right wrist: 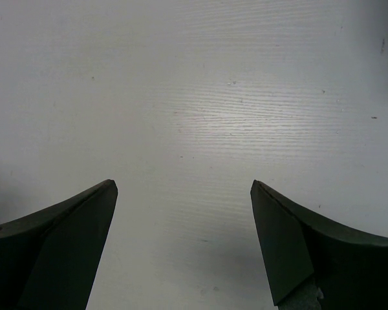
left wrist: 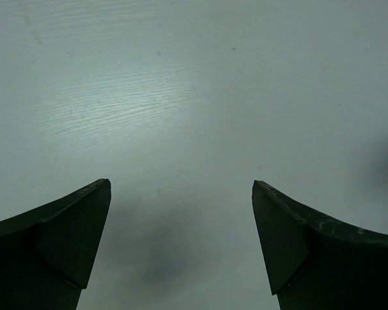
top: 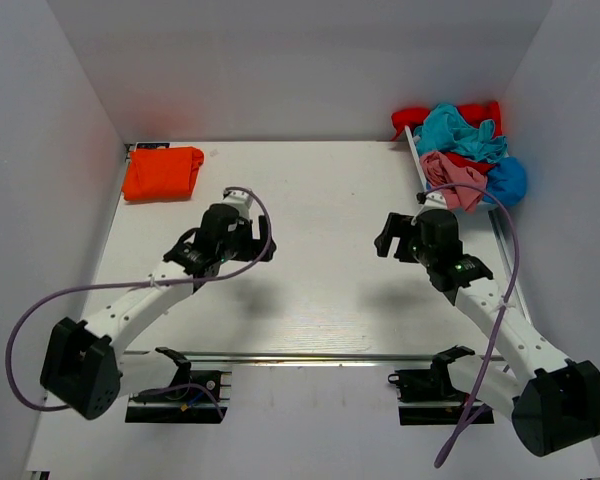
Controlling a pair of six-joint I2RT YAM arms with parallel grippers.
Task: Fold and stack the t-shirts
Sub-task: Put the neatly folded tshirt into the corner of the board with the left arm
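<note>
White wood-grain table [top: 320, 190] is boxed in by plain white walls [top: 70, 110] on the left, far and right sides. A metal rail [top: 310, 356] runs along the near edge and another strip [top: 507, 262] down the right edge. Open room is the bare middle stretch between the two arms. The left gripper [left wrist: 181, 186] and right gripper [right wrist: 184, 185] both hang over that bare surface, well apart from each other and from all cloth. Fingers on both are spread wide with nothing between them, only tabletop in both wrist views. Five t-shirts in total. One bright orange-red shirt [top: 162, 172] is folded into a neat rectangle, flat in the far left corner just beside the wall. The other four are crumpled in one heap in the far right corner: red [top: 480, 111] at the back against the wall, teal [top: 462, 132] on top, pink [top: 453, 180] at the front hanging toward the right strip, and blue [top: 509, 181] balled at the right. The heap overlaps the far end of the right strip. The right gripper is near the pink one but not touching it. Two arms, two purple cables [top: 20, 340].
</note>
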